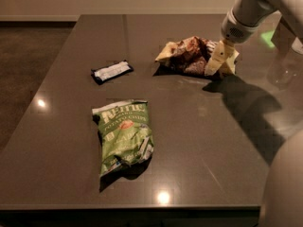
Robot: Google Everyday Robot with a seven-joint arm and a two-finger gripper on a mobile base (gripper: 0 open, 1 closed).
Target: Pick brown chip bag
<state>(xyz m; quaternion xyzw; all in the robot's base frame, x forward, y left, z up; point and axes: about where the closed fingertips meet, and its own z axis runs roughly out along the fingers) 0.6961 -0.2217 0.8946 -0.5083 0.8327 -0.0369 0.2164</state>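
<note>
The brown chip bag lies crumpled on the dark table, far right of centre, dark brown with pale cream edges. My gripper hangs from the white arm that comes in from the upper right. It is down at the bag's right end, over its cream edge and close to the table top. It covers part of that end of the bag.
A green potato chip bag lies near the table's front. A small black-and-white flat packet lies left of the brown bag. The table's front edge is close. A rounded pale part of the robot fills the lower right corner.
</note>
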